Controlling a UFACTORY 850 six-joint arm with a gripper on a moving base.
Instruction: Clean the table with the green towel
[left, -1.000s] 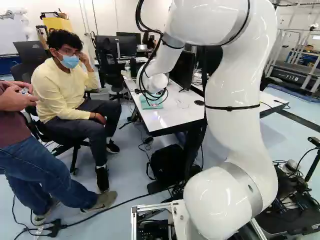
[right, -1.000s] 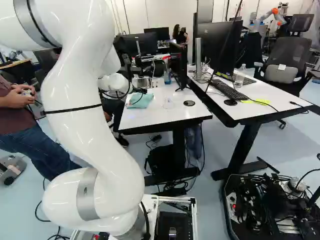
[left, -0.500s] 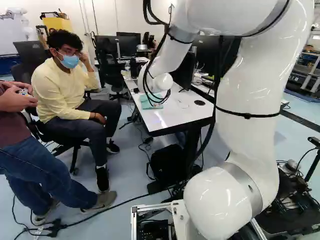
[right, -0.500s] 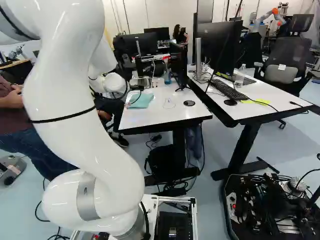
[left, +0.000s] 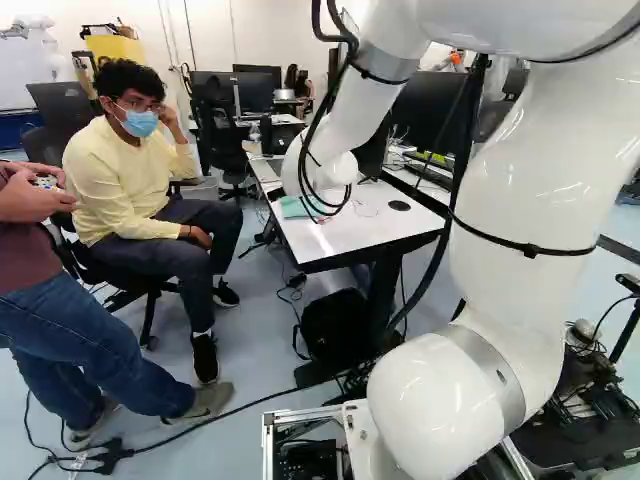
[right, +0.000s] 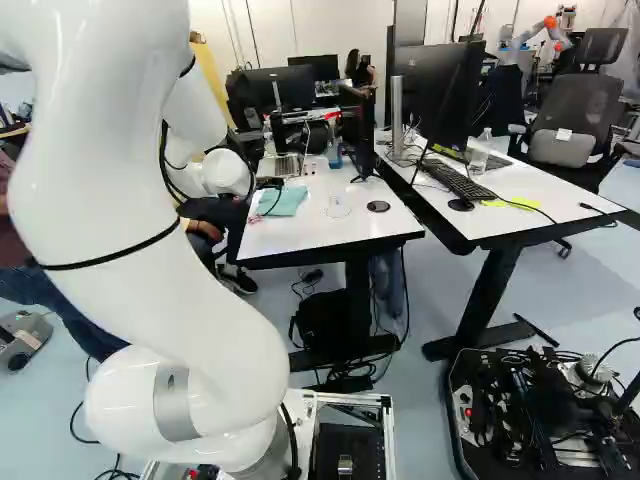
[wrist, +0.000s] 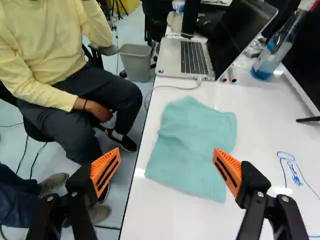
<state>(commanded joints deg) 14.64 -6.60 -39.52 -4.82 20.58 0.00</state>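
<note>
- The gripper (wrist: 166, 155) stands with its two fingers well apart and nothing clamped between them. One finger shows past the bench's long edge with floor behind it; the other shows against the towel's side.
- Just ahead of the gripper, between the lines of its fingers, the green towel (wrist: 195, 140) lies spread fairly flat on the white bench (wrist: 165, 215), one side close to that long edge.
- Off to the gripper's bench side, beyond the finger there, are blue pen scribbles (wrist: 295, 172), apart from the towel. They look like the mess to be wiped.
- So the job seems barely begun: towel ungripped, scribbles plain to see. Left to do are lowering onto the cloth, pinching it, carrying it across to the scribbles and rubbing until they go. The gripper probably needs to shift toward the bench's middle first, or one finger may come down past the edge.
- Farther ahead, beyond the towel, sit an open laptop (wrist: 187, 57) and, on the scribbles' side, a bottle with blue liquid (wrist: 272, 52); wide strokes should stop short of both.
</note>
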